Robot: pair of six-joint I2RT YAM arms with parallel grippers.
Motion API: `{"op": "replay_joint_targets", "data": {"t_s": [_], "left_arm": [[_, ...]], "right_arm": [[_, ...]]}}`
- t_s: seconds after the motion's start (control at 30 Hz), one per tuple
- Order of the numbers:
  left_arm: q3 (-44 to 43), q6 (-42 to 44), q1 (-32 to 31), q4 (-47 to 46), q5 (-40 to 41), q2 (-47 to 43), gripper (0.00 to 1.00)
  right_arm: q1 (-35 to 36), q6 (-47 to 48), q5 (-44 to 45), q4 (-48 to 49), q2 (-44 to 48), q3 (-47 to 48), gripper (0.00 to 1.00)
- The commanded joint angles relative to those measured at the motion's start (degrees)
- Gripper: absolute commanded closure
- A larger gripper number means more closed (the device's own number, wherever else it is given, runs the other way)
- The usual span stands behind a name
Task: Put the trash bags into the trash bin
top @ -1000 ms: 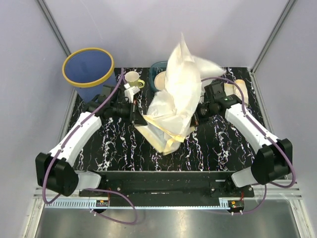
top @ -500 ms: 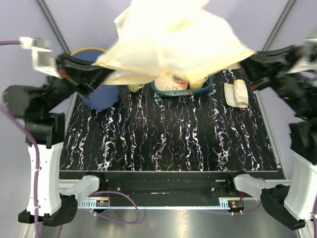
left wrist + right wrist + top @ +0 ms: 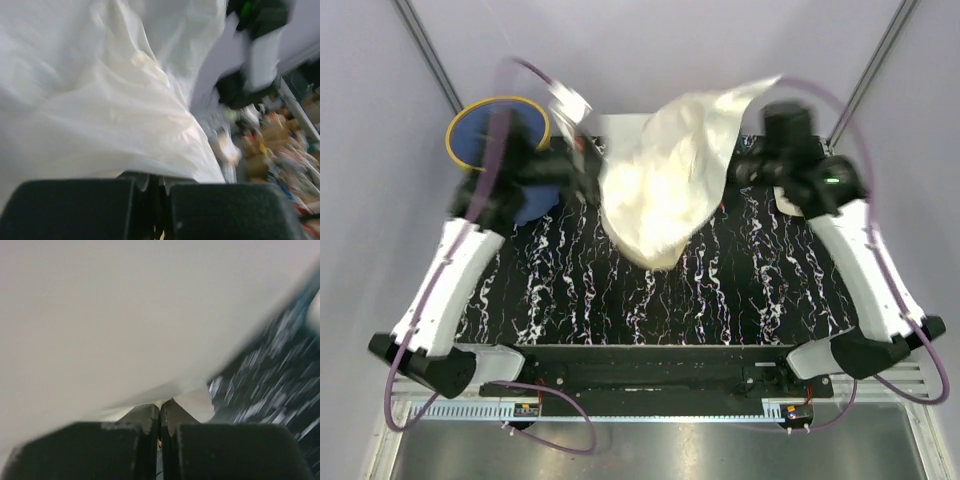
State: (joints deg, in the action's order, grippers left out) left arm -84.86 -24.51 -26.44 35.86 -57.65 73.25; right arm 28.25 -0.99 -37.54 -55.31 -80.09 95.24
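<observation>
Since both arms have swung down from the high, wide spread of half a second ago, the sack now hangs as a loose belly over the middle of the black marbled table; I judge it lower and easier to carry, but not yet binned. Both tools are pinched tight on its film, the left gripper at the sack's 9 o'clock edge and the right gripper at its 3 o'clock edge. Farther back, the blue bin stands at 10 o'clock of the sack, just beyond the left gripper, with none of the sack over its mouth.
</observation>
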Motion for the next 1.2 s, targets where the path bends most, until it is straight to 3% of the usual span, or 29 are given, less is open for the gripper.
{"op": "replay_joint_targets", "data": {"t_s": [0.0, 0.03, 0.07, 0.13, 0.17, 0.2, 0.23, 0.27, 0.3, 0.4, 0.47, 0.5, 0.57, 0.6, 0.63, 0.67, 0.7, 0.73, 0.77, 0.8, 0.83, 0.87, 0.9, 0.93, 0.97, 1.0, 1.03, 1.07, 1.17], "left_arm": [[-22.34, -52.88, 22.19, -70.13, -4.64, 1.33, 1.0], [-32.98, -49.79, 24.57, -63.87, -2.67, 2.5, 1.0], [-32.91, -48.19, 26.16, -61.37, -0.99, 2.68, 1.0], [-22.69, -42.86, 26.35, -61.53, 2.44, -2.11, 1.0], [-13.93, -35.94, 24.61, -53.08, 3.84, -3.8, 1.0], [-11.75, -26.91, 19.54, -26.54, 9.08, -4.69, 1.0], [-9.21, -9.33, 16.36, -15.75, 11.83, -4.35, 1.0], [-0.31, -2.97, 13.37, -8.25, 14.21, -4.09, 1.0], [4.65, 1.18, 8.38, 0.27, 17.36, -3.74, 1.0], [20.32, 9.38, 1.14, 5.68, 9.61, -4.78, 1.0], [20.62, 12.63, -2.19, 5.8, -7.02, -8.02, 1.0], [16.35, 14.91, -3.43, 5.11, -10.26, -13.09, 1.0], [12.63, 10.41, -6.86, -3.1, -11.85, -18.47, 1.0], [10.09, 2.62, -6.79, -20.39, -13.96, -19.45, 1.0], [8.15, -19.3, -6.79, -31.18, -16.42, -17.81, 1.0], [5.0, -28.13, -5.83, -40.16, -18.36, -15.45, 1.0], [0.79, -29.96, -4.86, -44.17, -17.42, -11.51, 1.0], [-7.69, -32.42, -2.59, -45.51, -16.19, -9.73, 1.0], [-10.21, -39.31, 3.96, -51.35, -13.22, -7.36, 1.0], [-12.59, -52.52, 8.2, -62.55, -10.41, -2.12, 1.0], [-17.31, -50.04, 11.98, -56.22, -7.25, -0.24, 1.0], [-17.18, -48.37, 17.94, -50.07, -0.6, 1.61, 1.0], [-15.96, -43.13, 19.91, -40.35, 2.51, 2.06, 1.0], [-14.65, -38.12, 20.89, -32.33, 5.32, 2.5, 1.0], [-10.89, -32.32, 21.07, -14.76, 10.4, 3.2, 1.0], [-6.94, -24.61, 20.55, -10.85, 10.28, 3.12, 1.0], [-0.63, -22.44, 19.94, -8.37, 8.71, 2.51, 1.0], [11.0, -20.94, 17.06, -6.95, 4.52, -0.1, 1.0], [25.4, -17.16, 7.04, -12.88, -4.89, -9.48, 1.0]], "right_arm": [[-0.3, -0.15, 4.7, 1.53, -5.45, 53.81, 1.0], [-0.39, 2.55, 7.45, 0.39, -8.03, 61.39, 1.0], [-0.39, 3.53, 10.35, 0.12, -9.63, 65.99, 1.0], [-0.39, 6.07, 15.04, -0.32, -7.72, 60.2, 1.0], [-0.39, 7.31, 14.78, 0.54, -5.18, 42.05, 1.0], [-0.39, 6.89, 15.12, 3.25, 1.02, 29.95, 1.0], [-0.39, 6.97, 15.13, 7.63, 3.34, 19.56, 1.0], [-0.3, 7.15, 15.04, 8.8, 5.19, 2.32, 1.0], [-0.21, 6.36, 12.69, 8.64, 5.65, -3.51, 1.0], [1.45, 8.01, -0.62, 0.23, 5.64, -16.64, 1.0], [4.96, 11.08, -10.47, -2.42, 9.41, -18.6, 1.0], [6.8, 12.58, -12.1, -3.39, 14.04, -17.99, 1.0], [12.93, 10.85, -13.52, -2.62, 18.37, -12.41, 1.0], [14.62, 5.53, -13.18, -0.09, 18.22, -9.14, 1.0], [15.68, 2.87, -13.35, 0.89, 17.18, -5.19, 1.0], [15.78, 1.54, -14.48, 0.82, 15.42, 4.77, 1.0], [15.7, 2.65, -13.36, -1.01, 10.71, 10.69, 1.0], [15.78, 3.8, -10.83, -2.25, 8.05, 16.67, 1.0], [15.61, 4.68, -2.53, -3.13, 3.07, 27.87, 1.0], [11.26, 4.95, -0.89, -4.44, 0.49, 32.68, 1.0], [5.3, 2.77, -3.48, -4.2, -1.97, 36.38, 1.0], [-1.12, -1.95, -11.86, -3.15, -6.61, 39.81, 1.0], [-11.1, -9.74, -13.68, -2.36, -8.74, 39.24, 1.0], [-13.37, -10.69, -13.96, -4.09, -10.5, 37.4, 1.0], [-14.27, -8.26, -11.62, -7.59, -12.78, 32.69, 1.0], [-13.49, 0.64, -11.24, -14.15, -12.72, 29.51, 1.0], [-12.88, 3.78, -11.5, -14.39, -11.24, 18.08, 1.0], [-12.26, 5.72, -13.33, -13.87, -6.0, 11.61, 1.0], [-5.69, 13.19, -19.49, -10.44, 7.26, -6.09, 1.0]]}}
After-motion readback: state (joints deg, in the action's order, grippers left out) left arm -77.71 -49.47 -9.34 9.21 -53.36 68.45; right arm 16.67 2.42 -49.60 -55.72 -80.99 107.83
